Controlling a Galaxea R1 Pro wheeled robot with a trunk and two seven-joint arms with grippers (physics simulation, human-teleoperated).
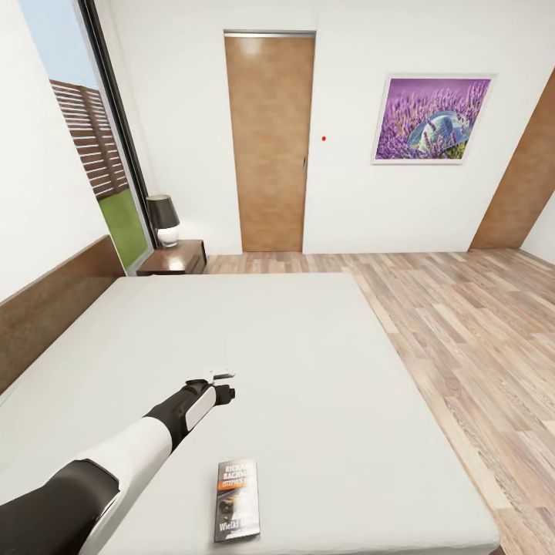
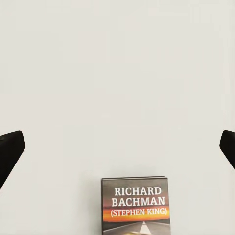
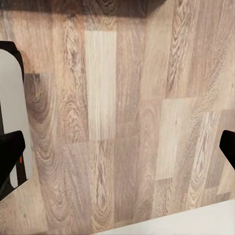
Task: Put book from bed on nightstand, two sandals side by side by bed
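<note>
The book (image 1: 237, 499) lies flat near the front edge of the off-white bed (image 1: 308, 347), its dark cover with the orange band facing up. My left gripper (image 1: 222, 381) hovers over the mattress, a little beyond the book and to its left. In the left wrist view the book (image 2: 135, 205) lies just short of the open left gripper (image 2: 117, 152), with bare mattress between the fingers. The nightstand (image 1: 173, 258) stands at the bed's far left corner. My right gripper (image 3: 117, 156) is open above the wood floor (image 3: 122, 122). The sandals are out of view.
A dark-shaded lamp (image 1: 163, 220) stands on the nightstand beside the tall window (image 1: 92, 139). A brown door (image 1: 270, 142) and a lavender picture (image 1: 432, 118) are on the far wall. Plank floor (image 1: 462, 308) runs along the bed's right side. A dark headboard (image 1: 46, 308) lines the left.
</note>
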